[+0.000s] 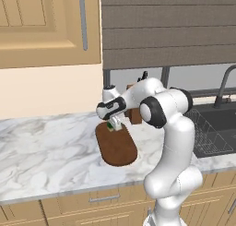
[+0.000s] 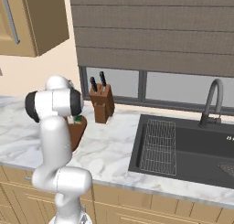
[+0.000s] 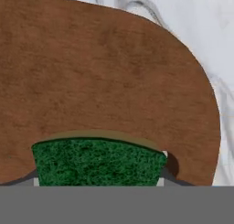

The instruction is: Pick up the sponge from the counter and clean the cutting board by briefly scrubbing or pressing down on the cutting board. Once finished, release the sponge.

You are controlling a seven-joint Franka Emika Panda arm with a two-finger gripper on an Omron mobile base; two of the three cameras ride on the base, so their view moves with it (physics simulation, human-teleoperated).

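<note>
- The surface (image 1: 46, 151) stretches out wide and marbled, with the sink (image 2: 192, 150) off to the robot's right and the knife block (image 2: 103, 104) upright near the window, well apart from the action.
- On it lies the cutting board (image 1: 117, 146), dark brown and oval, flat, its near end towards the cabinet fronts.
- The arm bends down over the far end of that board, and the gripper (image 1: 114, 124) hangs right above it.
- And there's the sponge (image 3: 98, 161), green side facing the hand camera, clamped between the jaws; they stand closed against its two sides, fingertips just peeking at each end.
- In the hand view the sponge sits over bare wood, with board spreading ahead of it and marble only past the far edge. I can't tell whether its underside touches the board yet.
- What could go wrong? I'd say pressing too hard could squash the soft block out of the grip, or shove the loose board along the marble.
- Another risk, to my eye: the sponge sits close to the board's end, so a scrub stroke that way may run off onto marble.
</note>
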